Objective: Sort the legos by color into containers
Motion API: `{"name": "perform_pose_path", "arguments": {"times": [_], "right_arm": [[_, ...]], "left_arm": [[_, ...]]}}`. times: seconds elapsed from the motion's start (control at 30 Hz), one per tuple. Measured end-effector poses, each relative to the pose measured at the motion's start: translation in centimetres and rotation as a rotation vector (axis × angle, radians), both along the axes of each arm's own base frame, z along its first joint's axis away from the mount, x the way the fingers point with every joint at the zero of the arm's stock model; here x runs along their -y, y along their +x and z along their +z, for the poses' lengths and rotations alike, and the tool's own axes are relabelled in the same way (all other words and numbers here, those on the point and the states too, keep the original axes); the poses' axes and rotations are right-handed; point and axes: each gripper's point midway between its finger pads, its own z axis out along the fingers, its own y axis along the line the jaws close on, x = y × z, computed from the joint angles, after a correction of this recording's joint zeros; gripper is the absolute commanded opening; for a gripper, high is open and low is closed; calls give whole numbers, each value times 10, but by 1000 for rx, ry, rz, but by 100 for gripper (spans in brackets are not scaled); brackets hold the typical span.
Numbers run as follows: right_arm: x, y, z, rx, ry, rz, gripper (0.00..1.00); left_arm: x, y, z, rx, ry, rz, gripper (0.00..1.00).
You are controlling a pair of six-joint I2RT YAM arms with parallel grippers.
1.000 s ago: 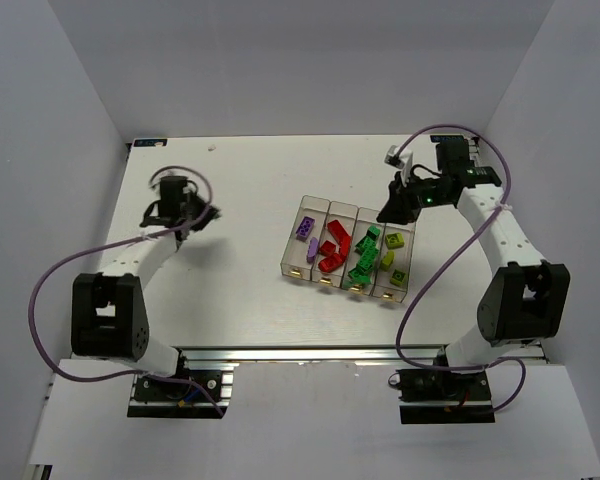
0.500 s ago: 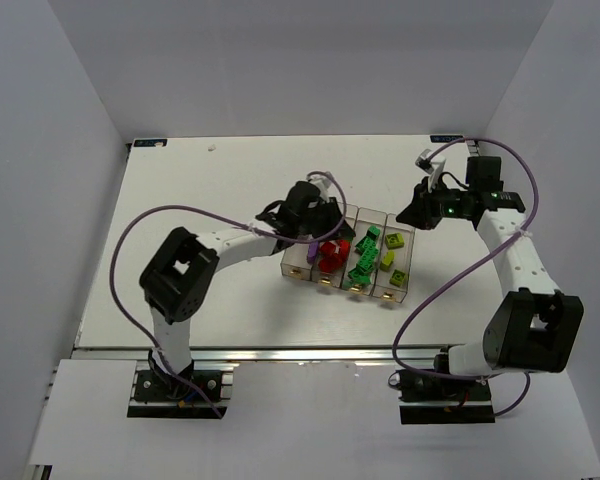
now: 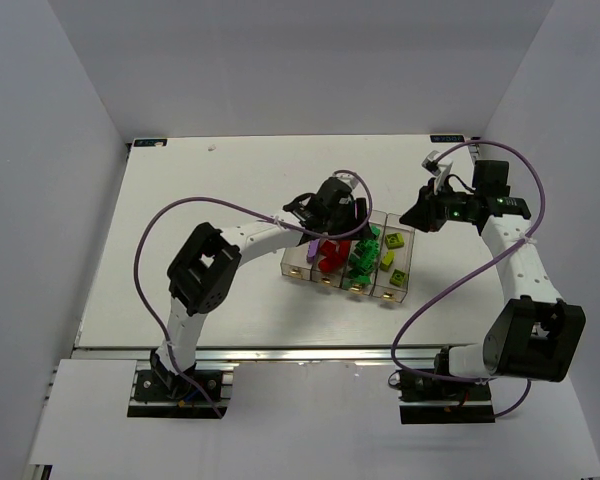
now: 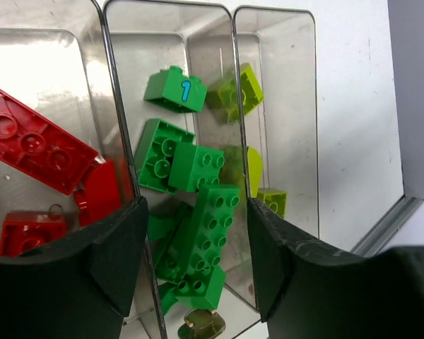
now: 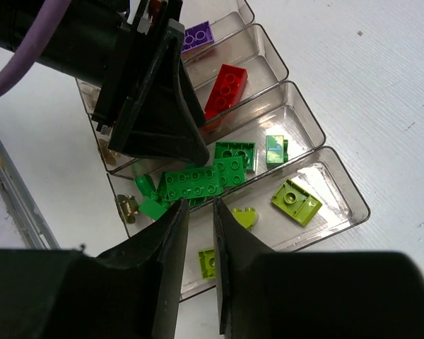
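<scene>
The containers (image 3: 391, 291) are standing as a joined row of four bins on the white surface (image 3: 200, 200), right of centre. The legos are lying inside them, grouped by colour. From left to right in the top view:

- First bin: two purple bricks (image 5: 196, 35).
- Second bin: red bricks (image 4: 30, 147).
- Third bin: green bricks (image 4: 206, 244), one bearing a blue numeral (image 4: 175, 89).
- Fourth bin: yellow-green bricks (image 5: 295, 201).

The left hand (image 4: 198, 272) is hovering directly over the row, above the red and green bins. Its fingers (image 4: 120, 265) are standing spread wide. No brick is sitting between them, and the long green brick below is lying in its bin without touching either finger.

The right hand (image 5: 201, 247) is hanging just beyond the right end of the row, pointing toward the green and yellow-green bins. Its fingers (image 5: 166, 275) are sitting close together with a narrow gap. They are gripping nothing.
</scene>
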Motion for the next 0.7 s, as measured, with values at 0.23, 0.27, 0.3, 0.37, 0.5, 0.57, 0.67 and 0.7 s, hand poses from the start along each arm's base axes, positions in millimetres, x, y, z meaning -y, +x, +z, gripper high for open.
{"name": "perform_pose_path", "arguments": {"times": [0.23, 0.27, 0.3, 0.37, 0.5, 0.57, 0.67, 0.7], "right_arm": [[-1, -3, 1, -8, 6, 5, 89], [-1, -4, 0, -13, 7, 3, 89], [-1, -4, 1, -13, 6, 2, 89], [0, -4, 2, -13, 6, -6, 89], [5, 1, 12, -10, 1, -82, 90], [10, 5, 17, -1, -8, -134, 89], [16, 10, 23, 15, -19, -193, 89], [18, 12, 25, 26, -23, -208, 89]], "left_arm": [[-8, 8, 10, 45, 42, 30, 0], [-13, 10, 15, 62, 51, 39, 0], [-19, 10, 22, 82, 47, 48, 0], [-41, 3, 39, 118, 32, 66, 0], [-97, -5, 95, 228, -82, 136, 18], [-128, -3, 125, 285, -141, 190, 74], [-170, 6, 159, 351, -201, 288, 98], [-179, 7, 164, 361, -206, 311, 98]]}}
